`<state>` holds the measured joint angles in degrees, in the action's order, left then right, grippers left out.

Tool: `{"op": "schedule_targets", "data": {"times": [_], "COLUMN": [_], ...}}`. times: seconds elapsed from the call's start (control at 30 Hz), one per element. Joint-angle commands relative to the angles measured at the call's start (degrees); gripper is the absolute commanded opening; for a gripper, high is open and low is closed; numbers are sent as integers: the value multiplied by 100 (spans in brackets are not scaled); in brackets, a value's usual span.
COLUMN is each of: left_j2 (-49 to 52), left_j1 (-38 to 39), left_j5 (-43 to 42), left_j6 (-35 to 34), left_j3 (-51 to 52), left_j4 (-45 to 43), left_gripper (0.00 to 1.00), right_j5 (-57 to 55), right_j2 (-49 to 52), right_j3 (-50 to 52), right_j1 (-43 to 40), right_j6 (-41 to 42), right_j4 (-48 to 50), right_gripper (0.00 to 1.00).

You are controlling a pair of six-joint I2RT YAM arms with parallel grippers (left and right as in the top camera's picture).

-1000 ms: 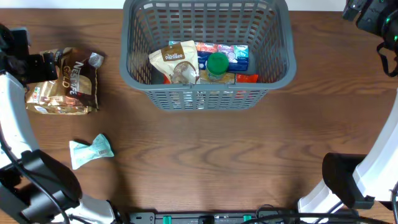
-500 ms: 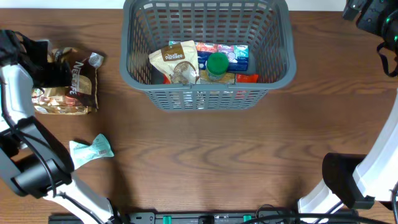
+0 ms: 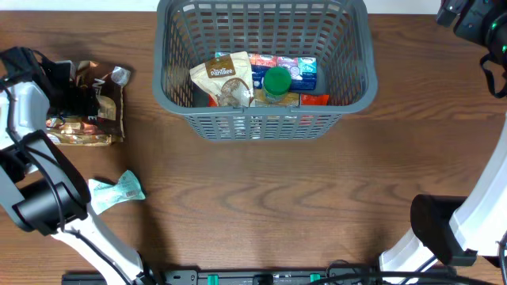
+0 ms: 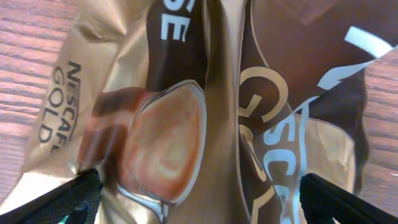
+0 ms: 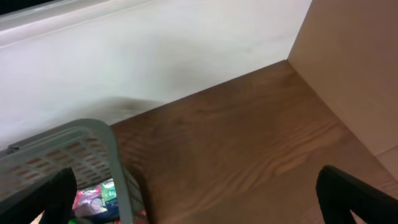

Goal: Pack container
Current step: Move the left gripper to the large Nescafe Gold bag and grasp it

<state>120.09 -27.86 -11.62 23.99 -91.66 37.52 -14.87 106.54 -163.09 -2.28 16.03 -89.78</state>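
The dark grey lattice container [image 3: 360, 75] stands at the back middle of the table and holds several packets and a green-lidded jar [image 3: 276, 81]. Its rim also shows in the right wrist view [image 5: 106, 140]. A gold and brown Nescafe Gold coffee bag [image 3: 95, 111] lies on the table at the far left. My left gripper [image 3: 67, 91] is open right over this bag, and the bag [image 4: 205, 112] fills the left wrist view between the two spread fingertips. My right gripper [image 3: 475, 20] is open and empty, held high at the back right corner, beyond the container.
A small light green packet [image 3: 115, 191] lies on the table in front of the coffee bag, at the left. A light wall runs behind the table [image 5: 155, 56] and a tan panel [image 5: 360, 68] stands at the right.
My left gripper has moved right and down onto the coffee bag. The bag, the container and the right arm have not moved.
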Motion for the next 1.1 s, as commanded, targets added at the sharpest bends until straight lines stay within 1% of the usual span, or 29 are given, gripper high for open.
{"op": "schedule_targets", "data": {"times": [0.0,0.4,0.73,0.83,0.93,1.07], "left_j2": [466,883,815,662,457,170], "left_j1": [9,142,293,321,356,358], "left_j5": [-83,-103,-57,291,824,892], "left_j6": [-74,-157,-160,-160,-155,-136], "left_j3": [15,199,195,195,173,173], "left_j4": [55,201,227,227,210,118], "left_gripper": [99,99,99,99,98,99], "right_j5": [-9,-9,-9,-9,-9,-9], "right_j2": [-42,-42,-42,-42,-42,-42], "right_j3": [-68,-68,-68,-68,-68,-68], "right_j1": [-31,-31,-31,-31,-31,-31], "right_j6": [66,66,66,66,66,66], "right_j4": [-7,-7,-7,-7,-7,-7], "right_gripper": [99,99,99,99,99,99]}}
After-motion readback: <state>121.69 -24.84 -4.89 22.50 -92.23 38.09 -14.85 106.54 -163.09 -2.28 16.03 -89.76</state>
